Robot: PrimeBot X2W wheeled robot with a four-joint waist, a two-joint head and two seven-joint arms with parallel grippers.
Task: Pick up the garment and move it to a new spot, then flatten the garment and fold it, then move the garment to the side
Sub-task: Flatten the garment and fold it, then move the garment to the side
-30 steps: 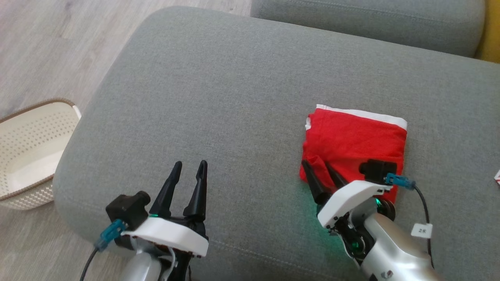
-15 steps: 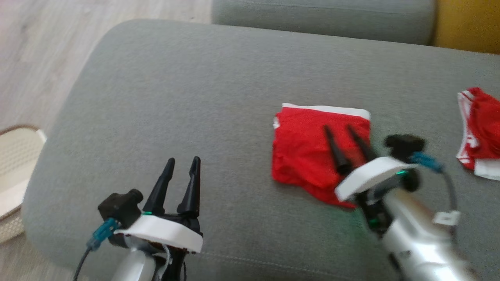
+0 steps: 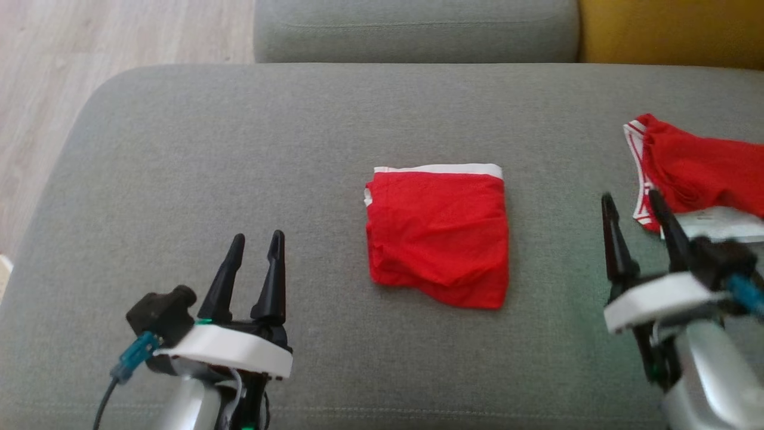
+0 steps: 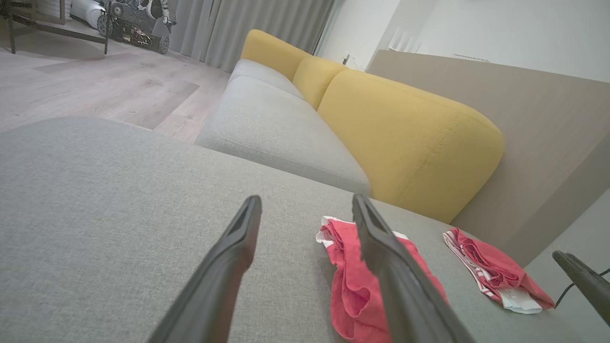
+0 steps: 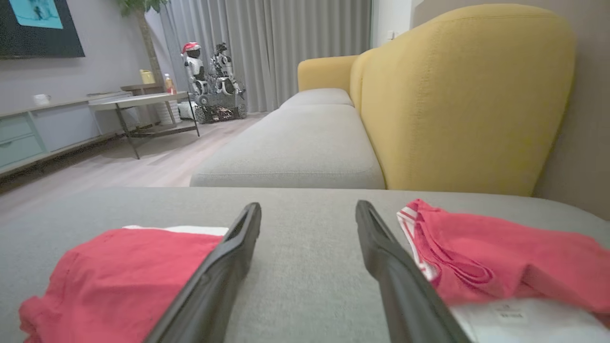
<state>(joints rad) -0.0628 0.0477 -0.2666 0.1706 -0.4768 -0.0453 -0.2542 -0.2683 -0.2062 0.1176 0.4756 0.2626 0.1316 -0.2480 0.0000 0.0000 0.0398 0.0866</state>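
- head: folded garment [image 3: 439, 236] lies flat mid-cushion [image 3: 239, 149], between the grippers. left gripper [image 3: 256, 235] spread, empty. right gripper [image 3: 630, 194] spread, empty, just beside crumpled garment [image 3: 698, 167].
- left wrist: fingers apart, folded garment behind one.
- right wrist: fingers apart, a garment either side.

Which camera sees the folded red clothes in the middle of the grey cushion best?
The head view: it looks down on the whole folded garment, every edge showing. The left wrist view sees it low and side-on, partly behind a finger. The right wrist view catches part, cut off at the bottom edge.
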